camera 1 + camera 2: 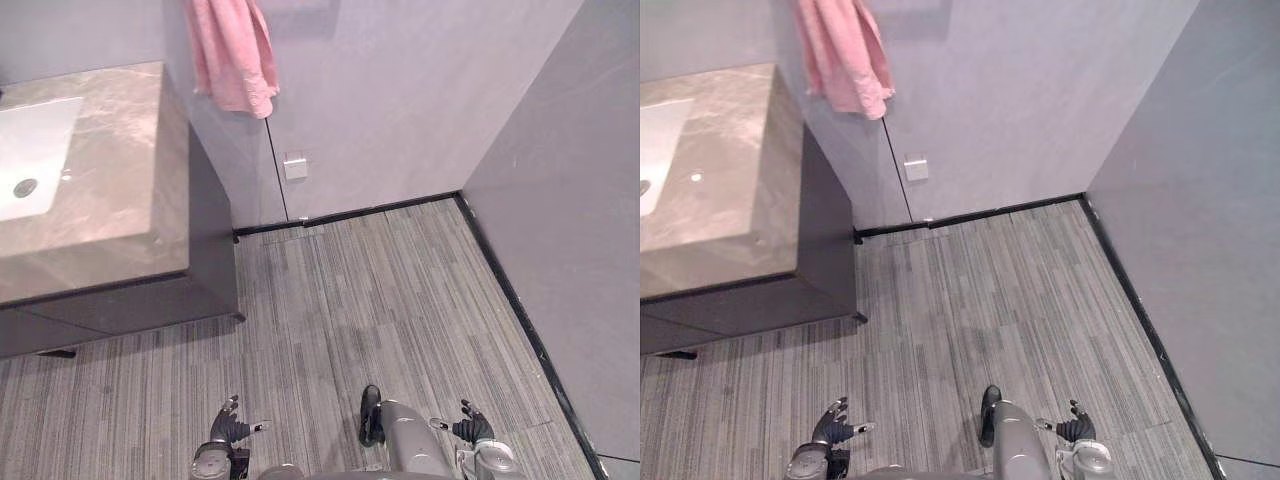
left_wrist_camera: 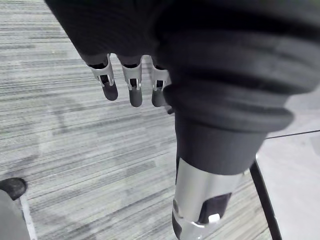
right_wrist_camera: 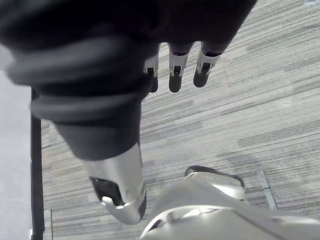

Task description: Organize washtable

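Observation:
The washtable (image 1: 120,200) is a brown marble counter on a dark cabinet at the left, with a white sink (image 1: 30,150) set into it. A pink towel (image 1: 235,55) hangs on the wall just behind its far corner. My left hand (image 1: 230,428) hangs low over the striped floor at the bottom of the view, far from the counter, its fingers (image 2: 131,86) relaxed and holding nothing. My right hand (image 1: 472,428) hangs at the bottom right, its fingers (image 3: 176,72) also relaxed and empty.
Grey walls close the room at the back and right, with a black skirting (image 1: 500,270) along the floor. A small white wall socket (image 1: 295,166) sits low beside a thin vertical seam. Striped grey floor (image 1: 380,300) lies between me and the walls.

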### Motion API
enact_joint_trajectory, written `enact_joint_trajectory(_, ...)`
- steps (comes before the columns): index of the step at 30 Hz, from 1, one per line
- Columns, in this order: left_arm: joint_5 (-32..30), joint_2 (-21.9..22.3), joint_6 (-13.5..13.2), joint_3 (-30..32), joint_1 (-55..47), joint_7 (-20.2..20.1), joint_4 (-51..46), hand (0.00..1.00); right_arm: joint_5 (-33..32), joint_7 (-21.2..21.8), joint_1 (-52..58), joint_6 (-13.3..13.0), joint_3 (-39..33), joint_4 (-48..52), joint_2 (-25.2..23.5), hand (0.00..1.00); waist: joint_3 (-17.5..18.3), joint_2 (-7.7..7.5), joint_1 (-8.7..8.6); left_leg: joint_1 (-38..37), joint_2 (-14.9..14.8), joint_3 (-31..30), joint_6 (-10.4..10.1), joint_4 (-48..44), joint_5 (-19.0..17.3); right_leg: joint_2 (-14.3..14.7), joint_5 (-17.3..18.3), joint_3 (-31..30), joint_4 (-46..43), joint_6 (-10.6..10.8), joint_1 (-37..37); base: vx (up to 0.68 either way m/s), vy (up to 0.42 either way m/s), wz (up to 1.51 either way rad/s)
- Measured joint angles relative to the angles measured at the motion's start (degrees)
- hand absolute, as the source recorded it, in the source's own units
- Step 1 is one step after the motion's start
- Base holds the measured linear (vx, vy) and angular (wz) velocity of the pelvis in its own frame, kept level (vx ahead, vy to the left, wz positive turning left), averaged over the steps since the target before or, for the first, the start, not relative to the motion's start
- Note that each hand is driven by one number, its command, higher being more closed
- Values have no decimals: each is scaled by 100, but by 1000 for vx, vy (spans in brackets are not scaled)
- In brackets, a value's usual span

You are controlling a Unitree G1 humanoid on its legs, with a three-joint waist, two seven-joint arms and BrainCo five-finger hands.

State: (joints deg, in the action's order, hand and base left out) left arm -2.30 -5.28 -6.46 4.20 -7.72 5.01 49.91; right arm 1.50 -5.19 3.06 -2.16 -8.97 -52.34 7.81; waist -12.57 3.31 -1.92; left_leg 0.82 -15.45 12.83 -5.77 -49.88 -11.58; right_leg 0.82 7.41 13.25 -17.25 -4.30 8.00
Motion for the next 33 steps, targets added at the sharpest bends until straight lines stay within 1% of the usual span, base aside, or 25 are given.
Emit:
enact_joint_trajectory(2,23,89,-1,41,-1,-3,-112,0,-110,-15,43,-59,0,218,-80,0,-72,-117,101,379,-246,143,45,-837,-31,-3,35,-133,299,-52,-703,412,-86,-23)
enact_joint_trajectory(4,23,86,-9,42,3,3,-281,0,-150,-28,55,-121,-10,319,-148,0,-64,-217,182,795,-236,171,123,-914,-101,-82,147,-252,555,17,-1021,378,-4,-24)
enact_joint_trajectory(5,24,121,-17,41,55,9,-320,0,-165,-72,45,-142,-64,364,-136,0,-85,-179,227,1256,-246,176,122,-701,-112,-125,237,-295,776,118,-1258,308,83,-17)
enact_joint_trajectory(6,39,159,-14,46,76,9,-317,0,-171,-91,38,-137,-142,310,-143,0,-96,-155,279,1452,-185,194,122,-318,-113,-178,244,-314,852,132,-1371,363,158,-12)
enact_joint_trajectory(8,61,165,-20,34,138,14,-318,0,-189,-105,2,-127,-200,237,-176,0,-132,-221,298,1568,99,330,117,716,-107,-395,312,-311,916,248,-1566,279,184,-1)
enact_joint_trajectory(9,62,188,-20,-9,154,16,-317,0,-202,-120,19,-128,-230,195,-163,0,-133,-223,282,1607,479,339,10,2075,55,-580,444,-319,1015,474,-1744,330,249,0)
enact_joint_trajectory(10,61,203,-22,-33,145,14,-315,0,-202,-122,29,-131,-244,184,-102,0,-112,-174,280,1602,602,267,-10,2640,289,-592,495,-337,1056,567,-1782,396,322,-17)
enact_joint_trajectory(11,78,213,-24,-23,137,10,-263,0,-202,-126,32,-125,-218,63,-88,0,-60,-88,311,1574,739,135,505,3059,916,-607,624,-450,1093,788,-1807,336,274,-10)
enact_joint_trajectory(13,82,71,-19,-2,295,44,-200,0,-196,-120,-44,-107,-183,-39,-177,0,-35,-355,290,1659,1057,189,612,2960,617,-916,627,-527,1082,793,-1798,319,220,11)
enact_joint_trajectory(14,79,47,-18,-10,319,39,-187,0,-193,-118,-58,-106,-184,-41,-179,0,-46,-398,300,1663,1084,238,634,2885,503,-975,626,-577,1007,793,-1768,355,228,-3)
enact_joint_trajectory(15,91,51,-13,-2,316,46,-142,0,-191,-119,-87,-107,-190,-54,-178,0,-35,-426,351,1616,1124,293,685,2744,264,-1071,617,-685,607,806,-1665,428,269,-23)
enact_joint_trajectory(16,128,47,0,-8,333,45,-80,0,-181,-118,-109,-109,-187,-59,-178,0,-36,-429,385,1415,1177,357,722,2776,101,-1167,598,-847,-225,850,-1371,361,224,-24)
enact_joint_trajectory(17,139,39,8,-10,328,44,-75,0,-165,-110,-118,-109,-179,-58,-187,0,-38,-433,399,1269,1213,388,731,2836,35,-1216,526,-966,-765,967,-1142,377,219,-16)
enact_joint_trajectory(18,158,1,15,-73,300,49,-79,0,-146,-100,-100,-107,-161,-59,-217,0,-28,-455,364,947,1287,420,756,2968,-95,-1323,325,-1146,-1814,1339,-787,405,150,0)
enact_joint_trajectory(19,164,-89,39,-181,294,56,-80,0,-140,-87,-99,-107,-144,-58,-253,0,-27,-465,304,644,1354,378,821,3047,-201,-1321,356,-1204,-2676,1375,-509,487,162,7)
enact_joint_trajectory(20,164,-130,51,-207,289,55,-78,0,-140,-87,-109,-107,-136,-57,-265,0,-29,-469,289,493,1375,378,863,3085,-245,-1318,464,-1192,-3032,1370,-365,487,94,16)
enact_joint_trajectory(21,165,-167,64,-236,293,60,-79,0,-140,-86,-93,-107,-108,-58,-277,0,-34,-467,262,193,1394,375,893,3171,-292,-1285,650,-1110,-3470,1256,-94,399,21,17)
enact_joint_trajectory(23,169,-167,77,-239,335,97,-84,0,-133,-84,-89,-107,16,-59,-276,0,-39,-455,241,-182,1387,288,895,3407,-297,-1167,853,-762,-3427,1018,277,402,-19,19)
enact_joint_trajectory(25,186,-160,87,-233,397,136,-84,0,-134,-79,-93,-108,51,-64,-274,0,-67,-393,192,-497,1252,188,890,3613,-295,-875,964,-536,-2815,828,599,366,-84,28)
enact_joint_trajectory(27,201,-150,87,-233,403,138,-78,0,-155,-82,-97,-129,44,-36,-253,0,-108,-316,60,-813,1024,-34,854,3748,-301,-459,815,-666,-1486,767,913,398,-160,51)
enact_joint_trajectory(28,207,-168,85,-233,394,135,-76,0,-156,-81,-76,-127,45,-39,-251,0,-98,-337,29,-886,1012,-104,760,3774,-305,-378,580,-773,-997,764,923,420,-200,73)
enact_joint_trajectory(29,215,-244,76,-241,368,131,-74,0,-156,-82,70,-133,47,-37,-260,0,-18,-547,-23,-986,1106,-280,453,3795,-375,-384,-469,-1060,-40,721,840,434,-227,79)
enact_joint_trajectory(30,216,-59,76,-220,456,133,62,0,-154,-83,108,-114,19,-191,-194,0,-16,-345,2,-1151,882,-501,191,3795,-525,-269,-641,-955,-456,475,843,512,-267,78)
enact_joint_trajectory(32,219,136,40,-189,440,126,59,0,-159,-76,153,-108,-165,-203,-209,0,36,-265,-32,-990,709,-643,-80,3477,-361,-271,-257,-666,-489,378,716,425,-274,62)
enact_joint_trajectory(33,219,191,40,-172,449,123,48,0,-167,-83,164,-109,-203,-182,-245,0,36,-249,-59,-867,646,-680,-115,3228,-341,-279,-216,-565,-462,344,665,337,-273,77)
